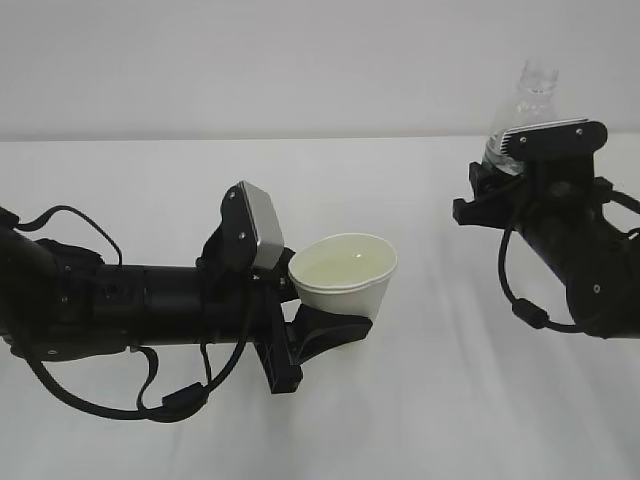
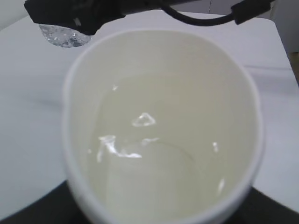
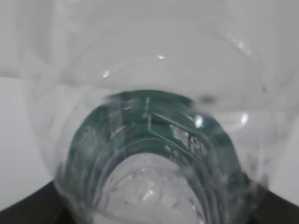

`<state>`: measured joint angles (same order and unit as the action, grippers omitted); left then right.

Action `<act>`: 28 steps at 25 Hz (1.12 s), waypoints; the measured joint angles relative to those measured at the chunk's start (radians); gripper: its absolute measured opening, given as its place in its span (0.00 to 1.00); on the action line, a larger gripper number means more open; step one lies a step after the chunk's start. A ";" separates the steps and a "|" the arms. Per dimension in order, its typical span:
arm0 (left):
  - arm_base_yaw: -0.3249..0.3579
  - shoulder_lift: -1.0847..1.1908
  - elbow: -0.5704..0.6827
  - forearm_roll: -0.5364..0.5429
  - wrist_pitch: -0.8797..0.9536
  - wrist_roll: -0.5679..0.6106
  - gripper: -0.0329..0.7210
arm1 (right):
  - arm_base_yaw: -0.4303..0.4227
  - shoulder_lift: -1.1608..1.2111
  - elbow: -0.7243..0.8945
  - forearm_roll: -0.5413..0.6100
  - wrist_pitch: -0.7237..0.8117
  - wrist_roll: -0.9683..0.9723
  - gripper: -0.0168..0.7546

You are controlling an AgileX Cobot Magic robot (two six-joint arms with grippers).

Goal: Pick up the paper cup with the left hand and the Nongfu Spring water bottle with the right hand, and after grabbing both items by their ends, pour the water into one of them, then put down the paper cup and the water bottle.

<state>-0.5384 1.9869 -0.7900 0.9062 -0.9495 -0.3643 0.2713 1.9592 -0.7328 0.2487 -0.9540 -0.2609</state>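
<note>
Water (image 1: 345,268) already sits in the paper cup (image 1: 347,276) in the exterior view, so the pouring looks done and what is left, as I judge it, is setting both things down on the counter (image 1: 420,400). The left hand (image 1: 330,325) grips the cup low on its body, about half open around it, and holds it off the counter, tipped a little toward the camera. Well apart on the right, the right hand (image 1: 520,165) is clamped around the lower part of the water bottle (image 1: 528,100), which stands roughly upright with its open neck at the top and no stream running; it looks nearly empty.

Through the left wrist view the cup fills the frame: white rolled rim, pale cream inside, a shallow pool of clear water with bright glints on it. Beyond the rim the bottle's bottom (image 2: 63,36) shows under the other arm.

From the right wrist view the bottle (image 3: 154,140) is seen close up, clear ribbed wall with the dark green label. Whether any water remains inside I cannot tell.
</note>
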 joint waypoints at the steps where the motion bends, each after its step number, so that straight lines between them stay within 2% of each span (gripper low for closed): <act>1: 0.000 0.000 0.000 0.000 0.000 0.000 0.56 | 0.000 0.010 0.000 0.000 -0.012 0.011 0.61; 13: 0.000 0.000 0.000 0.000 0.000 0.000 0.56 | 0.000 0.144 -0.002 -0.002 -0.152 0.060 0.61; 21: 0.000 0.000 0.000 0.000 0.000 0.000 0.56 | -0.002 0.206 -0.003 -0.003 -0.165 0.117 0.60; 28: 0.000 0.000 0.000 0.000 0.000 0.000 0.56 | -0.039 0.235 -0.012 -0.005 -0.168 0.132 0.60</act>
<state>-0.5384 1.9869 -0.7900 0.9062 -0.9495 -0.3643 0.2319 2.1945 -0.7447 0.2432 -1.1217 -0.1294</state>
